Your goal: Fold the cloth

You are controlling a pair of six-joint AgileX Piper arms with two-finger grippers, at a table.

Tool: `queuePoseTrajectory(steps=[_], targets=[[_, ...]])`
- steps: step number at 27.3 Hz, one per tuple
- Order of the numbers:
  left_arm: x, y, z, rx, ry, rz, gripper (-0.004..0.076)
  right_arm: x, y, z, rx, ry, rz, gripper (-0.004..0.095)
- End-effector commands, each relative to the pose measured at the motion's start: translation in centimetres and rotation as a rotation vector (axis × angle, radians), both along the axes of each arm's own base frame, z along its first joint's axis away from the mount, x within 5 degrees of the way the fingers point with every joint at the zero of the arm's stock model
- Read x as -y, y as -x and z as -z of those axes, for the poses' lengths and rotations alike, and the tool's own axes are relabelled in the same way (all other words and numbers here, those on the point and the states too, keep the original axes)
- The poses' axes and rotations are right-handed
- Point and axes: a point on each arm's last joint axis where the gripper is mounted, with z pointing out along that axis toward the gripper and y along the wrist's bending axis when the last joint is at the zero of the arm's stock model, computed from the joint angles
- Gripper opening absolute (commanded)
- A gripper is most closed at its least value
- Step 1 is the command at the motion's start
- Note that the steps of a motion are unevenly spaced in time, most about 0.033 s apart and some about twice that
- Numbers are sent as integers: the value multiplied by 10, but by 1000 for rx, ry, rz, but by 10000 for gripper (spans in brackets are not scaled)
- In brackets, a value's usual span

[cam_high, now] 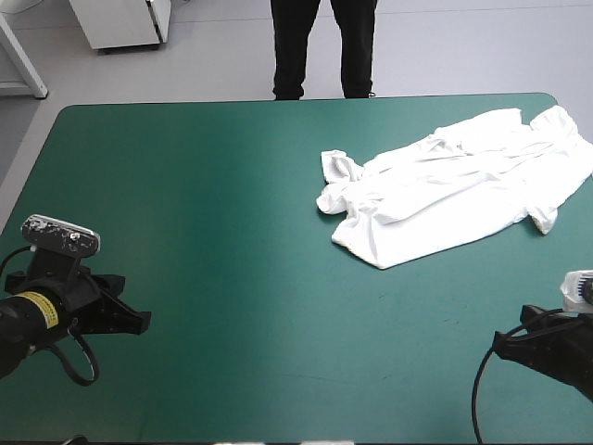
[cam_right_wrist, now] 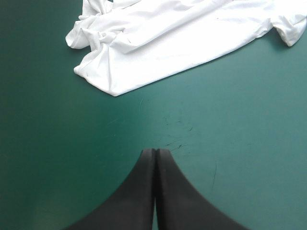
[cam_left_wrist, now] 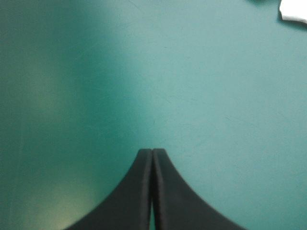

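Rumpled white short-sleeved fabric T-shirt (cam_high: 463, 190) lying loosely spread on the teal-green table cover (cam_high: 204, 213) toward the far right corner, left gripper (cam_left_wrist: 152, 151) raised well above the table by the near left edge, black fingers pressed together on nothing, right gripper (cam_right_wrist: 156, 150) likewise closed and empty, T-shirt ahead of it, well apart

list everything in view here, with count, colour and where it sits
T-shirt: one, white, loosely spread and rumpled, on the far right part of the table, reaching its right edge
table cover: one, teal-green, bare except where the T-shirt lies
left jaws: one pair, black, shut to a point, over bare cover by the near left corner
right jaws: one pair, black, shut to a point, by the near right corner, T-shirt ahead of them, not touching
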Motion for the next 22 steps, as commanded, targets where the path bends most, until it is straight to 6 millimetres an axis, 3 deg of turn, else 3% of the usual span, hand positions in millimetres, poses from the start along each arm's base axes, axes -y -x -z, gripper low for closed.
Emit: queuePoseTrajectory(steps=[1,7,11,15,18,22], targets=[[0,-1,-11,56,21,4,-22,0,-2,-5,9,6,-5,-17],[0,-1,-11,56,21,4,-22,3,-6,-10,47,27,15,3],[0,-1,-11,56,21,4,-22,7,-19,-24,38,64,25,161],[0,-1,-11,56,21,4,-22,9,-45,-51,42,59,18,377],[0,-1,-12,69,26,6,-22,12,-71,-66,25,62,25,475],[2,-3,-14,104,43,14,-22,16,-108,-76,-15,70,32,475]])
